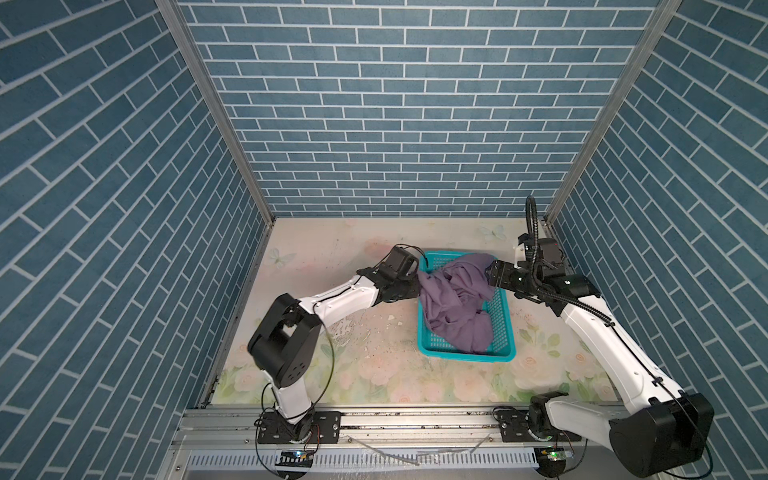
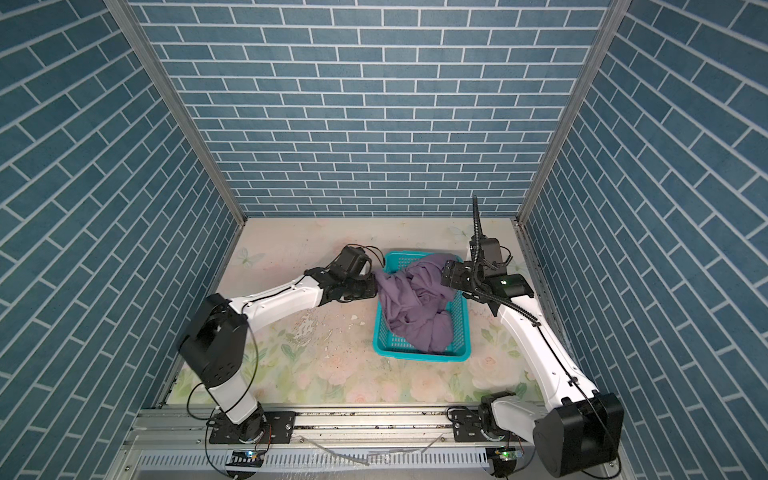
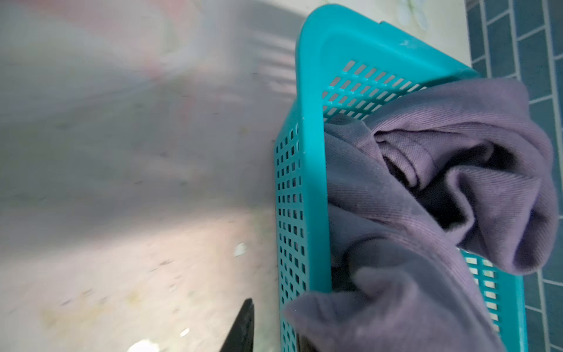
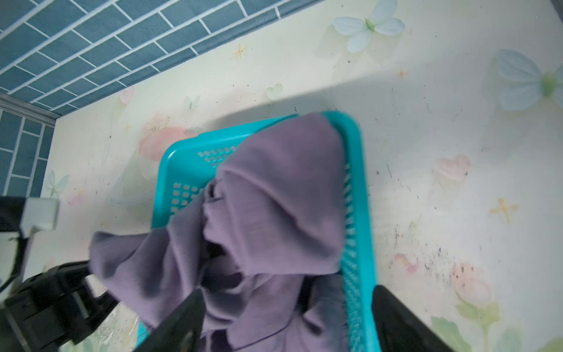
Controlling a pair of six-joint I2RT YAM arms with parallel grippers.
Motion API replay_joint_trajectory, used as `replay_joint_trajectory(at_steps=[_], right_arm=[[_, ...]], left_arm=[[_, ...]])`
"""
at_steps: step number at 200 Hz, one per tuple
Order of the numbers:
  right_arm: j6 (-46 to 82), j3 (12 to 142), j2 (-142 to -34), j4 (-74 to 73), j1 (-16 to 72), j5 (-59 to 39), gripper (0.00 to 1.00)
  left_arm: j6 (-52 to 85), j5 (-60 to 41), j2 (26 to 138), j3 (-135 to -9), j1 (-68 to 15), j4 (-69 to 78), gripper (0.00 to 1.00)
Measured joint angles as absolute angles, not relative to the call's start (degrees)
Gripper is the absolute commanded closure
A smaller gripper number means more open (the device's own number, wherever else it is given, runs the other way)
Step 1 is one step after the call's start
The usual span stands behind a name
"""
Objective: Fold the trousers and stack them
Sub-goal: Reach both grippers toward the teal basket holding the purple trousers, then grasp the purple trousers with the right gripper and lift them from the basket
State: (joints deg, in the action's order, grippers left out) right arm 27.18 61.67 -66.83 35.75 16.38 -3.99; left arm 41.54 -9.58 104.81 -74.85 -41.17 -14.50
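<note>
Near end of basket (image 1: pixel 465 357) to far rim, trousers (image 1: pixel 457 307) lie lengthwise (crumpled).

Trousers (image 1: pixel 457 307) dusty purple, plain; basket (image 1: pixel 465 357) teal mesh; walls (image 1: pixel 415 124) blue brick-patterned; tabletop (image 1: pixel 324 249) pale floral, butterflies

Trousers (image 1: pixel 455 299) hide the fingertips of the left gripper (image 1: pixel 417 287) and much of the basket (image 1: pixel 465 357) floor below the right gripper (image 4: pixel 286 323), whose fingers (image 4: pixel 182 323) the picture's edge cuts off. The table (image 3: pixel 122 158) beside the left gripper is blurred.
</note>
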Motion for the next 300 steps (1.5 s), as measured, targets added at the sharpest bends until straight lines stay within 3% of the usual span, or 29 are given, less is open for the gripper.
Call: replay_joint_trajectory(at_steps=[17,22,55,102,126,174,183,197,205,253,277,300], right_arm=[[27.11,61.65,-66.52,36.99,16.38,-3.6,0.06],[27.11,61.56,-66.59,37.3,16.38,-3.53,0.01],[26.59,60.88,-69.38,38.63,16.38,-2.22,0.01],[26.57,60.84,-80.88,37.54,15.86,2.48,0.01],[26.61,60.77,-86.7,35.22,14.7,3.31,0.05],[26.74,60.42,-93.56,27.77,11.51,1.74,0.31],[26.41,60.42,-94.13,26.85,11.22,1.54,0.46],[25.58,60.84,-94.78,26.06,10.9,1.43,0.84],[25.08,61.47,-95.13,26.09,10.66,1.52,1.0],[21.1,70.22,-95.68,29.15,8.27,2.96,1.0],[19.66,74.85,-93.36,31.57,8.95,4.08,1.0],[17.72,80.62,-90.11,34.72,12.67,6.85,1.0]], left_arm=[[41.85,-12.25,111.15,-81.8,-43.33,-13.26,0.75],[41.91,-13.02,112.57,-83.53,-43.9,-13.06,0.75],[41.85,-15.44,114.63,-87.05,-45.23,-13.43,0.74],[40.71,-12.4,105.36,-81.38,-43.2,-16.84,0.68],[40.58,-9.72,98.06,-75.66,-40.62,-18.37,0.6],[40.56,-2.44,86.59,-70.04,-34.52,-24.53,0.54],[40.53,-0.99,84.64,-69.97,-33.54,-25.69,0.52],[40.42,1.65,81.36,-69.67,-32.45,-26.87,0.49],[40.38,3.09,79.64,-69.43,-32.12,-27.4,0.47],[40.4,10.48,72.25,-68.64,-30.33,-31.4,0.35],[40.27,14.15,69.56,-68.53,-29.43,-33.28,0.23],[40.58,17.52,66.57,-68.14,-29.19,-34.5,0.07]])
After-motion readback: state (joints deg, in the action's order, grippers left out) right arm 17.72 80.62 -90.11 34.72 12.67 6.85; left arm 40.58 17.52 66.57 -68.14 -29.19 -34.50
